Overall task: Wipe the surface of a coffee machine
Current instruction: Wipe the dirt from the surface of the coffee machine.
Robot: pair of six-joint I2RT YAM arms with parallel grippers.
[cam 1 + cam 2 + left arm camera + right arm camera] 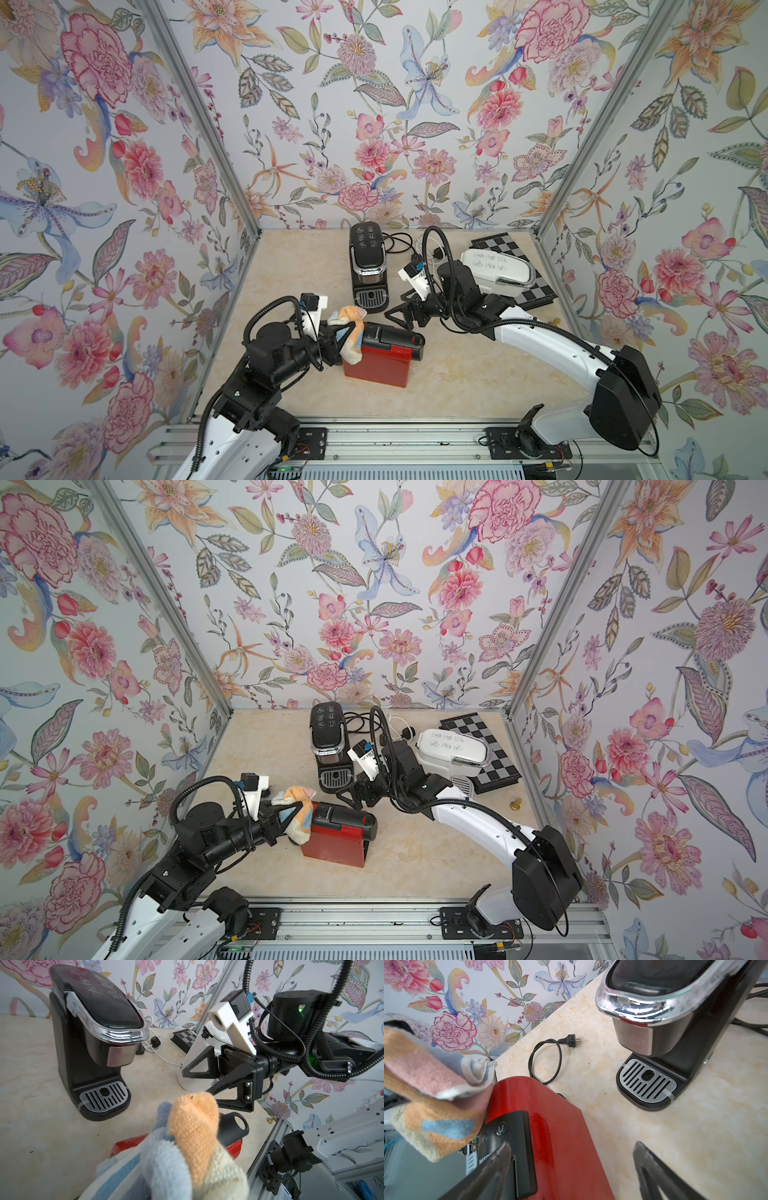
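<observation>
One worktop (478, 374) is carrying three machines: a black coffee machine (368, 266) at its back edge, a white coffee machine (494, 266) sitting on one chessboard (538, 293) toward the back right corner, and a red coffee machine (378, 368) nearer the front edge. The left tool (349, 334) is holding one cloth (347, 314) in the air by the red coffee machine's left end; the right tool (397, 306) is hanging wide open, empty, just beside it. One brass piece (516, 804) is lying near the right edge.
</observation>
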